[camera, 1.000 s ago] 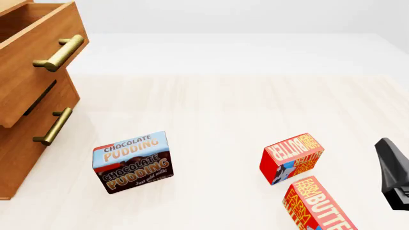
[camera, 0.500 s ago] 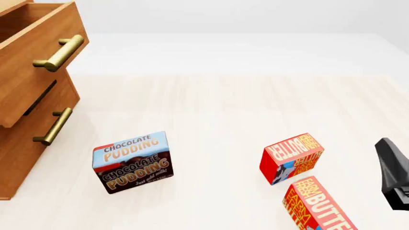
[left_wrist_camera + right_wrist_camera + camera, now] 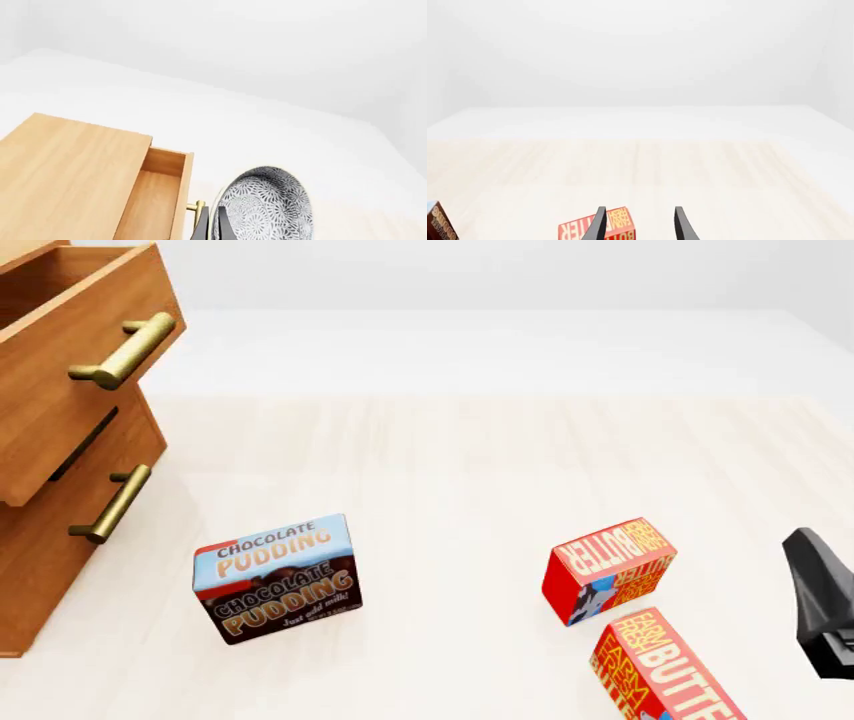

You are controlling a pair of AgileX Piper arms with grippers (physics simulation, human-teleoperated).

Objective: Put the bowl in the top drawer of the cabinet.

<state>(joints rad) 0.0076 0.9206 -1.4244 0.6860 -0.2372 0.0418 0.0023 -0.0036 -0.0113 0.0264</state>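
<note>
Bowl (image 3: 267, 206) fills the near part of the left wrist view: round, with a dense white-and-dark-grey petal pattern inside and a pale rim, tilted on edge. The left pincer (image 3: 211, 226) holds it by the rim — one dark finger (image 3: 223, 225) inside, the other outside. It hangs just beside the brass handle (image 3: 195, 207) of the top drawer (image 3: 155, 200), which is pulled out of the cabinet (image 3: 67, 175) and shows its bare wooden inside.

Front view shows neither bowl nor left pincer. It shows the cabinet at the left with two drawers, each with one brass handle, the top one open. On the table (image 3: 467, 460) lie three boxes: one pudding box (image 3: 276, 577) and two butter boxes (image 3: 609, 569) (image 3: 667, 668), the butter pair touching or nearly so. A black part of the right arm (image 3: 821, 600) enters at the right edge.

Right wrist view shows the right pincer (image 3: 638, 225) — fingers apart, nothing between them — above one butter box, with a corner of the pudding box at the edge.
</note>
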